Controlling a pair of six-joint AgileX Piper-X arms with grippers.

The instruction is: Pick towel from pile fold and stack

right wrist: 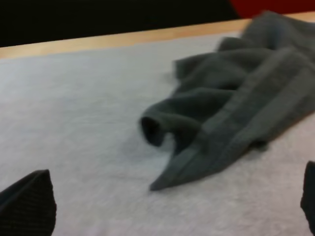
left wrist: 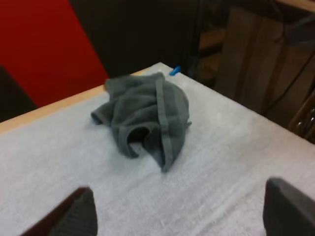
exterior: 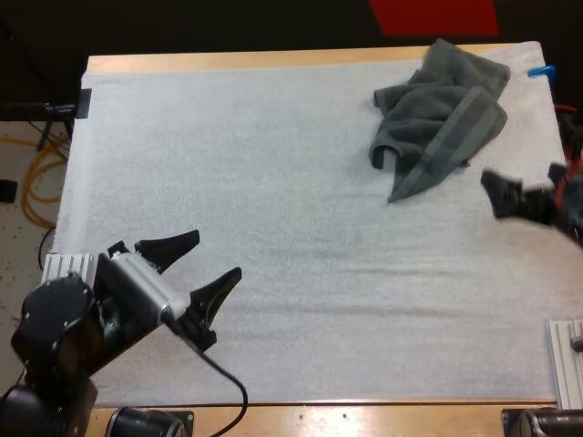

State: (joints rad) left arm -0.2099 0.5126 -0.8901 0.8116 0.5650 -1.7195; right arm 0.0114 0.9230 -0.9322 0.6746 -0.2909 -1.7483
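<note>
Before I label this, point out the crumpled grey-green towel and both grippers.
Crumpled grey-green towel (exterior: 442,114), high view, heap's middle.
Left gripper (exterior: 217,253), high view, between fingertips.
Right gripper (right wrist: 177,196), right wrist view, between fingertips.

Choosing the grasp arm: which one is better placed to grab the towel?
Right. The right gripper, open, sits just beside the towel, by its near corner. The left gripper, also open, is far across the mat at the near-left side.
</note>
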